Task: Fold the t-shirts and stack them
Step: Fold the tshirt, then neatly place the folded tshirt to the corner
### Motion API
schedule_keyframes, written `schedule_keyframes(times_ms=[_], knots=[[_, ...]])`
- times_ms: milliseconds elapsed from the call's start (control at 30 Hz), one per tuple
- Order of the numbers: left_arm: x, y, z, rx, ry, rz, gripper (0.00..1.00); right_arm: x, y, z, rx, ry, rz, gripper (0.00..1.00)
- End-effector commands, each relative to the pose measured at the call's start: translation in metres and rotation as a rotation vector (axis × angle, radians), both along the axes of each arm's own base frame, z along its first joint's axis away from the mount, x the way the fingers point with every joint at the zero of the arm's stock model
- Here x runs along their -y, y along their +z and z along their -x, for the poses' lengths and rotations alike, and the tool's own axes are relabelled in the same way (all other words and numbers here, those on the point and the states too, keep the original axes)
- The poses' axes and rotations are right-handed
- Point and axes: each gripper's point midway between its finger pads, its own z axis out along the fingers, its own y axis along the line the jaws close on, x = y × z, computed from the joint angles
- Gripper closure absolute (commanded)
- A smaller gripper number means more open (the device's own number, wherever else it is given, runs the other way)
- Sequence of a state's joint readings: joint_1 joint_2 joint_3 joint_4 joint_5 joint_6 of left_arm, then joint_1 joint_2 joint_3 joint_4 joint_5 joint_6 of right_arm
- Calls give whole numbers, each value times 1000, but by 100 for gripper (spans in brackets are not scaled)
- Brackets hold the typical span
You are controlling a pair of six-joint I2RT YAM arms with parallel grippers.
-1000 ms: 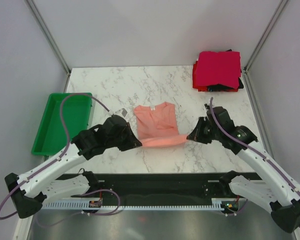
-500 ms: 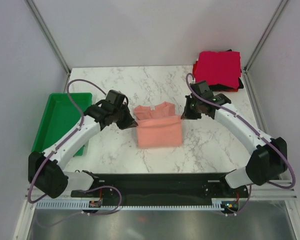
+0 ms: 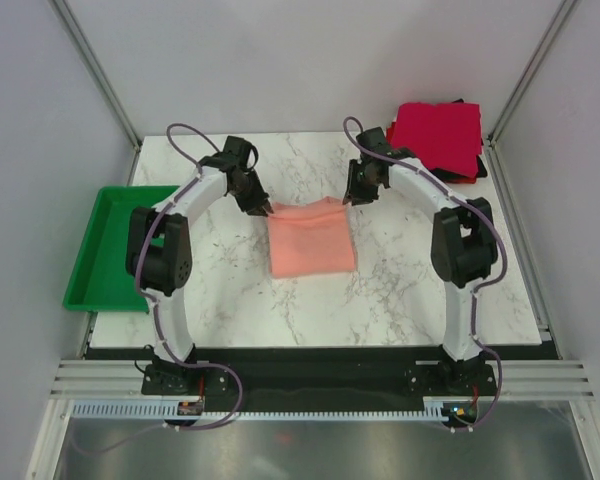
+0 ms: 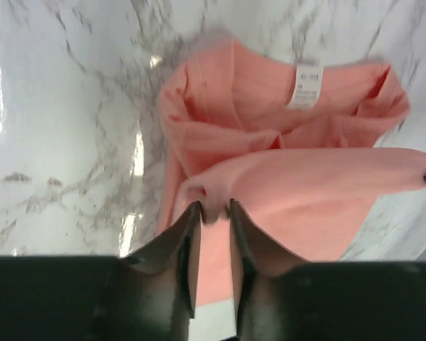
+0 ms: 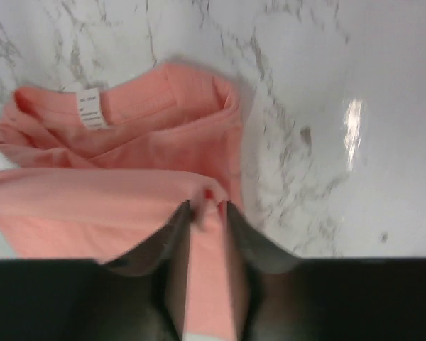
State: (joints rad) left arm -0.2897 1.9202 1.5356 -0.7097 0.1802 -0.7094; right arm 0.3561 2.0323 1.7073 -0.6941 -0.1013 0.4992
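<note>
The salmon-pink t-shirt (image 3: 311,238) lies mid-table, its lower half folded up over the upper half. My left gripper (image 3: 267,209) is opening at the folded edge's left corner, and my right gripper (image 3: 348,199) is opening at its right corner, both near the collar end. In the left wrist view the gripper (image 4: 214,212) is letting go of the pink hem above the collar and its white label (image 4: 307,87). In the right wrist view the gripper (image 5: 206,207) is letting go of the hem too; the label (image 5: 92,111) shows beyond. A stack of folded crimson, red and black t-shirts (image 3: 437,140) sits at the back right.
A green plastic tray (image 3: 110,245) stands at the table's left edge. Metal frame posts (image 3: 100,75) rise at the back corners. Grey walls close in the marble table (image 3: 400,290) on both sides.
Both grippers have carried the shirt's bottom hem from the near side toward the back, up to the collar. The arms are now stretched far forward.
</note>
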Motion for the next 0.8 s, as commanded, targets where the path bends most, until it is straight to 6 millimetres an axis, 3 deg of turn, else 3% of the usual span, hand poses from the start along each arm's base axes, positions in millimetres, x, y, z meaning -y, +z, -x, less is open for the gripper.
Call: schedule_keyframes(times_ms=[0, 33, 67, 133, 233, 267, 333, 367, 433, 467, 500, 567, 600, 633, 767], knots=[[-7, -9, -39, 19, -89, 13, 67, 15, -5, -44, 41, -48, 20, 59], [-3, -13, -59, 22, -106, 13, 57, 18, -6, -49, 41, -63, 16, 40], [-4, -20, -55, -37, -114, 7, 45, 18, 0, -54, 55, -70, 8, 17], [-2, -10, -65, -22, -125, 8, 38, 28, 11, -55, 86, -92, 30, 8], [-9, 11, -57, 14, -106, -12, 29, 38, 37, -36, 148, -105, 31, 7], [-12, 16, -55, 23, -97, -27, 28, 43, 42, -12, 148, -105, 22, 7], [-16, 22, -43, 21, -88, -32, 28, 33, 50, 6, 188, -83, -72, 8], [-18, 40, -37, 54, -84, -29, 29, 36, 43, 33, 165, -94, -104, 9], [-20, 39, -18, 34, -82, -29, 30, 25, 41, 51, 185, -66, -175, 10], [-22, 45, -11, 44, -84, -31, 31, 26, 26, 73, 157, -66, -185, 12], [-21, 63, -1, 84, -90, -24, 32, 23, 24, 75, 176, -58, -200, 14], [-25, 56, 25, 60, -93, -29, 33, 21, 6, 91, 138, -51, -206, 19], [-26, 75, 37, 105, -95, -17, 34, 20, 0, 93, 129, -51, -206, 20], [-30, 64, 53, 73, -91, -21, 34, 18, -5, 96, 117, -43, -205, 22], [-41, 78, 99, 122, -90, -7, 37, 2, -31, 102, 70, -3, -208, 30]])
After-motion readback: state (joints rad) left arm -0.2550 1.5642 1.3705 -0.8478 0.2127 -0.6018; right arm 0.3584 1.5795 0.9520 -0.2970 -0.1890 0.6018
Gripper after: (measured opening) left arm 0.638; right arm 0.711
